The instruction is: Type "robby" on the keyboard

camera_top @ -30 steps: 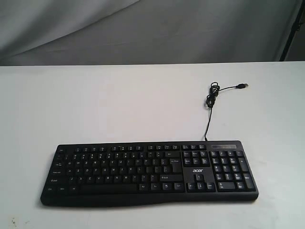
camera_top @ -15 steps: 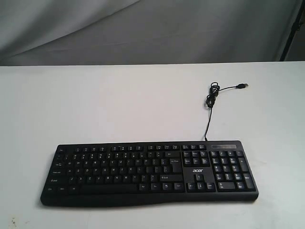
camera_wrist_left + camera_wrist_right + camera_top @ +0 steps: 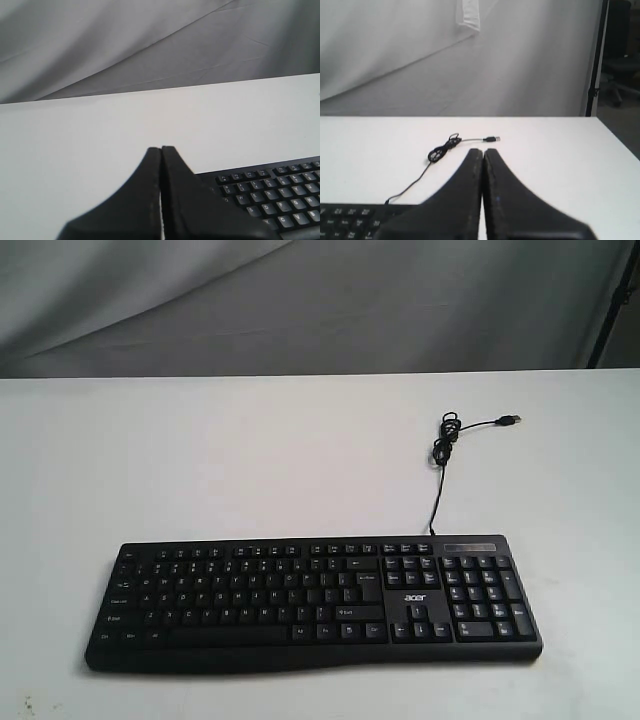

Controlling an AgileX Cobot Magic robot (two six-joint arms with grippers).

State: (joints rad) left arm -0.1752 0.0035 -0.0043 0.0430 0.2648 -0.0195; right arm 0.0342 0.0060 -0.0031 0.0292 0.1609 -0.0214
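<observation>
**Both grippers closed and empty, keyboard lying between them**

The left gripper (image 3: 161, 150) has its two black fingers pressed together with only a hairline seam between them, and it grips nothing. The right gripper (image 3: 483, 152) is pinched together the same way, also empty. Neither one touches anything, and neither shows in the exterior view.

The keyboard (image 3: 312, 605) lies flat on the white table (image 3: 250, 460). Its left end sits close beside the left gripper, on the side toward the other arm, and part of its back edge shows beside the right gripper's fingers. Nothing rests on the keys.

From the keyboard's back edge a thin black cable (image 3: 437, 490) runs away from the right gripper to a loose coil (image 3: 440, 150). It ends in a USB plug (image 3: 492, 139) lying on bare table beyond the fingertips. Grey cloth (image 3: 300, 300) hangs behind the table.
</observation>
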